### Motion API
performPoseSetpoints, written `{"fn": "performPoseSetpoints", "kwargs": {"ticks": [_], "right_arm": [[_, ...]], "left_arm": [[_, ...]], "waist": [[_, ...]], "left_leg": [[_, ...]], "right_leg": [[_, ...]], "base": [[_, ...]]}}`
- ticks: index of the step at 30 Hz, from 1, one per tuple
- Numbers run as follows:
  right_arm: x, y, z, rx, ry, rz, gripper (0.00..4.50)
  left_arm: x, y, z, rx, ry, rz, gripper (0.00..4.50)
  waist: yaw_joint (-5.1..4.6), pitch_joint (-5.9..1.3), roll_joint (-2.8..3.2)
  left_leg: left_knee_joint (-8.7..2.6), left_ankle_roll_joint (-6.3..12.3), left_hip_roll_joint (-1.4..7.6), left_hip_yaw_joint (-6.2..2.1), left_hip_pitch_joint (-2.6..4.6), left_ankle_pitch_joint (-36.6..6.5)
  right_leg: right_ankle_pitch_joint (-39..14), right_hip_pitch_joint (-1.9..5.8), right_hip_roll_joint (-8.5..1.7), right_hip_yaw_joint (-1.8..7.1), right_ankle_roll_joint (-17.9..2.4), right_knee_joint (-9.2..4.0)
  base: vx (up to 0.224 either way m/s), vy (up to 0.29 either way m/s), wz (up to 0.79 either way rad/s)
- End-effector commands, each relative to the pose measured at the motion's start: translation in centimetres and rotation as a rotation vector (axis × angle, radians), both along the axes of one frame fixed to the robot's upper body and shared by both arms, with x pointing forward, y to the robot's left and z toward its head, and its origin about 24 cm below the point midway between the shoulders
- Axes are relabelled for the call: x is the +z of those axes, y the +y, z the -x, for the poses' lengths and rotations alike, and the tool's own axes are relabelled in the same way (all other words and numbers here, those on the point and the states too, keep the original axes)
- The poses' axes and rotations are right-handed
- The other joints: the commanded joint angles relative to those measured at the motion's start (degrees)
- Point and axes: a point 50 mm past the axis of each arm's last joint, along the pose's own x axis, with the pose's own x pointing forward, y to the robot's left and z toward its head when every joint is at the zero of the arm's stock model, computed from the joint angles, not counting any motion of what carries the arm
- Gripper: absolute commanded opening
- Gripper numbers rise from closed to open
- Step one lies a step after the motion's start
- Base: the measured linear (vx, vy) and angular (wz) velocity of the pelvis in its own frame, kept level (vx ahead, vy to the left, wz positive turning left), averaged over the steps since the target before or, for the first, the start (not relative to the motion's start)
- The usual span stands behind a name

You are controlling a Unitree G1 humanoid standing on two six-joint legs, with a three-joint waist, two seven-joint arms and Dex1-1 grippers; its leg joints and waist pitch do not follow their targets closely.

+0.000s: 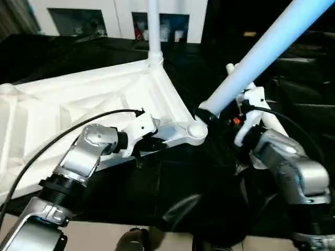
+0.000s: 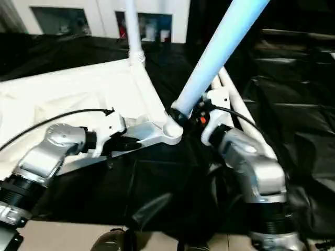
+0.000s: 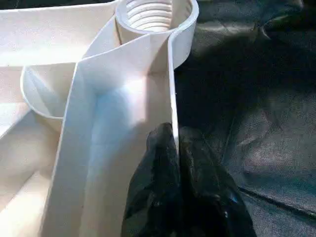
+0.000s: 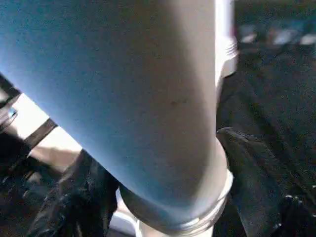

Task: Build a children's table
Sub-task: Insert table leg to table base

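1. Tilting over the tabletop's near corner socket (image 1: 197, 130), the held leg (image 1: 251, 68) meets it at a slant; another leg (image 1: 154, 29) stands upright in the far corner.
2. Right gripper (image 4: 148, 192) clasps the leg's lower end and should straighten it before threading.
3. Left gripper (image 3: 175, 148) pinches the tabletop (image 1: 68, 110) rim on the black-draped surface (image 3: 256, 98), bracing it.

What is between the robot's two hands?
The tabletop's near corner socket. In the left eye view the left gripper pinches the tabletop's rim beside it, and the right gripper holds a leg at the socket.
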Motion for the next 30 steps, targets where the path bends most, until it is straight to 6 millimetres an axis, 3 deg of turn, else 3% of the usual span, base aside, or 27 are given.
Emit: {"fn": "performPoseSetpoints", "kwargs": {"ticks": [1,3,4,7,8,11,13,14,15,16,21,22,30], "right_arm": [[0.8,-0.2,-0.1,0.037,-0.01,-0.009,2.72],[1.1,-0.5,-0.2,0.06,0.006,-0.005,2.72],[1.2,-0.5,-0.2,0.073,0.029,-0.015,2.72],[1.2,-0.6,-0.3,0.094,0.063,-0.03,2.72],[1.3,-0.6,-0.5,0.104,0.089,-0.045,2.72],[1.5,-0.6,-0.9,0.128,0.146,-0.109,2.72],[1.8,-0.7,-1.2,0.139,0.178,-0.139,2.72],[1.8,-0.7,-1.3,0.149,0.202,-0.154,2.72],[1.8,-0.7,-1.4,0.157,0.22,-0.163,2.72],[1.8,-0.7,-1.4,0.164,0.229,-0.162,2.72],[0.8,-0.7,-1.4,0.213,0.305,-0.093,2.72],[0.8,-0.6,-1.4,0.219,0.313,-0.092,2.72],[-0.6,-0.3,-1.5,0.239,0.374,-0.001,2.72]], "left_arm": [[2.9,-1.3,-0.2,-0.098,-0.115,0.06,0.0],[2.8,-1.2,-0.1,-0.117,-0.11,0.05,0.0],[2.8,-1.2,-0.1,-0.129,-0.106,0.045,0.0],[2.8,-1.3,0.0,-0.144,-0.102,0.042,0.0],[2.8,-1.3,0.0,-0.153,-0.098,0.042,0.0],[2.8,-1.3,0.2,-0.175,-0.093,0.042,0.0],[2.8,-1.4,0.3,-0.187,-0.092,0.04,0.0],[2.8,-1.5,0.4,-0.196,-0.086,0.039,0.0],[2.7,-1.5,0.4,-0.204,-0.081,0.039,0.0],[2.7,-1.5,0.5,-0.208,-0.076,0.039,0.0],[2.6,-1.4,0.4,-0.201,-0.081,0.026,0.0],[2.6,-1.4,0.4,-0.201,-0.08,0.026,0.0],[2.3,-1.3,0.4,-0.193,-0.072,0.015,0.0]], "waist": [[-0.08,-6.32,-0.48],[-0.02,-6.2,-0.45],[-0.2,-5.91,-0.83],[-0.18,-5.74,-0.59],[-0.28,-5.61,-0.9],[-0.26,-5.59,-0.75],[-0.27,-5.66,-0.71],[-0.42,-5.45,-1.09],[-0.4,-5.51,-0.98],[-0.49,-5.35,-1.25],[-0.43,-5.27,-1.3],[-0.55,-5.23,-1.64],[-0.54,-5.07,-1.7]], "left_leg": [[-4.02,6.12,4.72,-1.61,1.67,-2.7],[-4.04,6.12,4.78,-1.71,1.6,-3.0],[-4.16,5.92,4.81,-1.61,1.6,-4.3],[-4.34,4.57,4.95,-1.67,1.81,-6.6],[-4.44,4.09,4.99,-1.59,1.93,-7.2],[-4.45,3.18,4.93,-1.55,2.02,-8.1],[-4.52,2.76,4.99,-1.53,2.03,-7.8],[-4.57,2.77,4.9,-1.41,1.87,-7.6],[-4.49,2.92,4.85,-1.36,1.91,-7.3],[-4.54,3.01,4.88,-1.29,1.82,-7.0],[-4.57,3.09,5.01,-0.85,1.86,-5.8],[-4.56,3.25,5.01,-0.83,1.78,-5.6],[-4.37,4.4,5.06,-0.63,1.55,-4.1]], "right_leg": [[-1.5,3.49,-4.28,3.14,-17.2,-2.08],[-4.1,3.51,-4.31,3.03,-16.9,-2.25],[-6.2,3.39,-4.26,3.08,-16.5,-2.68],[-10.5,3.15,-4.29,3.1,-15.6,-3.04],[-11.5,3.02,-4.26,3.15,-15.2,-3.24],[-13.5,2.95,-4.34,3.2,-14.7,-3.44],[-13.1,2.86,-4.28,3.19,-14.6,-3.29],[-13.0,2.83,-4.2,3.23,-14.5,-3.22],[-13.0,2.93,-4.35,3.23,-14.6,-3.24],[-13.0,2.88,-4.33,3.24,-14.5,-3.32],[-12.5,2.74,-4.18,3.2,-14.0,-3.17],[-12.4,2.74,-4.2,3.23,-14.0,-3.14],[-11.2,2.39,-4.18,3.19,-14.2,-2.97]], "base": [[0.0,0.0,0.0],[0.0,0.0,0.0],[0.0,0.0,0.0],[0.0,0.0,0.0],[0.0,0.0,0.0],[0.0,0.0,0.0],[0.0,0.0,0.0],[0.0,0.0,0.0],[0.0,0.0,0.0],[0.0,0.0,0.0],[0.0,0.0,0.0],[0.0,0.0,0.0],[0.0,0.0,0.0]]}}
